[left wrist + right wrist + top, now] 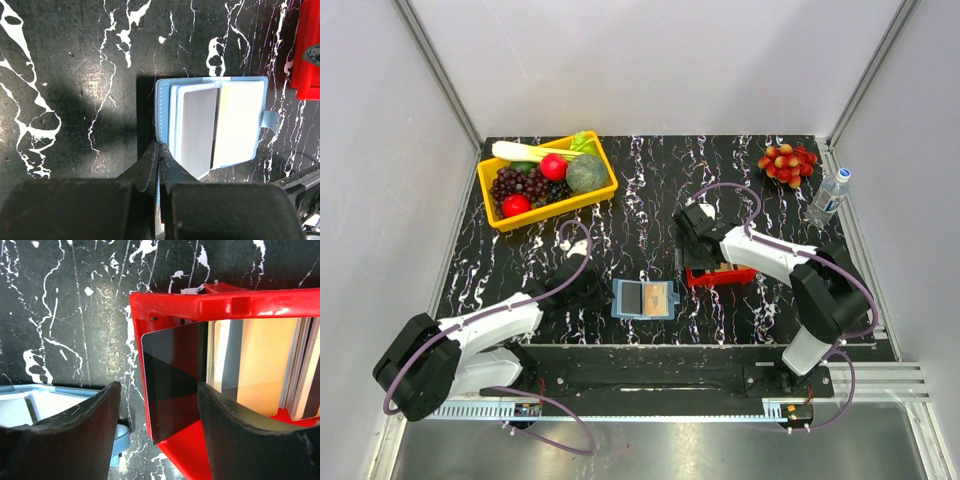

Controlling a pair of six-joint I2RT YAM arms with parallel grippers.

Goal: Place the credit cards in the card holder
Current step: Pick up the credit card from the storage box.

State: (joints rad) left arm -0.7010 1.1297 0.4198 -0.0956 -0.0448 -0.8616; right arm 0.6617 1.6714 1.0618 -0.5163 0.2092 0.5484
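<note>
The steel-blue card holder (pixel 645 298) lies open on the black marbled table, with a grey card (pixel 197 130) in its left pocket and a pale one beside it. My left gripper (pixel 160 147) is shut on the card holder's near left edge (pixel 161 107). The other credit cards stand in a red tray (pixel 170 305): a dark grey card (pixel 170 385) leans at its left end, a tan one (pixel 260 365) behind it, and several more sit at the right. My right gripper (pixel 159 390) is open, its fingers on either side of the dark grey card and the tray's left wall.
A yellow basket (pixel 560 205) of fruit and vegetables sits at the back left. A cluster of red fruit (pixel 787 163) and a water bottle (pixel 828 197) stand at the back right. The red tray (pixel 720 275) lies just right of the card holder.
</note>
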